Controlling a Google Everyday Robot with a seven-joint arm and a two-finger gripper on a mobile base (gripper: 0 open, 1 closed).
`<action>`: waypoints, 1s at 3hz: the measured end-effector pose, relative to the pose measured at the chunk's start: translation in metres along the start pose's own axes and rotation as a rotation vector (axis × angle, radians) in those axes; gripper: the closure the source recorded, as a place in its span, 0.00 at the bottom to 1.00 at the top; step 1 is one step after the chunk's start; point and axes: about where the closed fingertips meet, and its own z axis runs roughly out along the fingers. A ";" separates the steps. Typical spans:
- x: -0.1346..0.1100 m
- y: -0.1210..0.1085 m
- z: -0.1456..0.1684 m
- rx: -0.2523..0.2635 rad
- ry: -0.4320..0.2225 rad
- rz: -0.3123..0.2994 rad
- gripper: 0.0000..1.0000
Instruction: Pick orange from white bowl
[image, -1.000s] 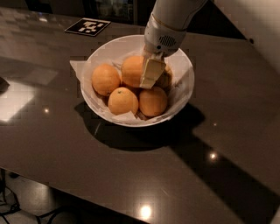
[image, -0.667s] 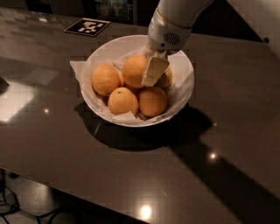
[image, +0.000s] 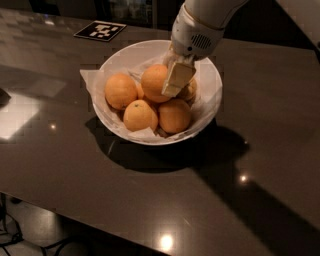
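The white bowl (image: 210, 107), lined with crumpled white paper, stands on the dark table and holds several oranges. The largest, deep-orange orange (image: 151, 82) sits on top of the others near the bowl's middle. My gripper (image: 162, 82) reaches down from the upper right and is closed on this orange. One cream finger (image: 176, 77) presses on its right side; the other finger is hidden behind it. The orange still rests among the others in the bowl.
Other oranges lie at the left (image: 120, 91), front left (image: 139, 115), front right (image: 175, 116) and behind the finger (image: 190, 90). A black-and-white tag (image: 100, 31) lies at the back left. The table's front edge (image: 75, 212) runs across the lower left, with floor below.
Almost nothing differs: the gripper stays on the top orange, and both have shifted only very slightly in the view.
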 end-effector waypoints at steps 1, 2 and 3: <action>0.000 0.000 0.000 0.000 0.000 0.000 0.82; 0.000 0.000 0.000 0.000 0.000 0.000 0.59; 0.000 0.000 0.000 0.000 0.000 0.000 0.36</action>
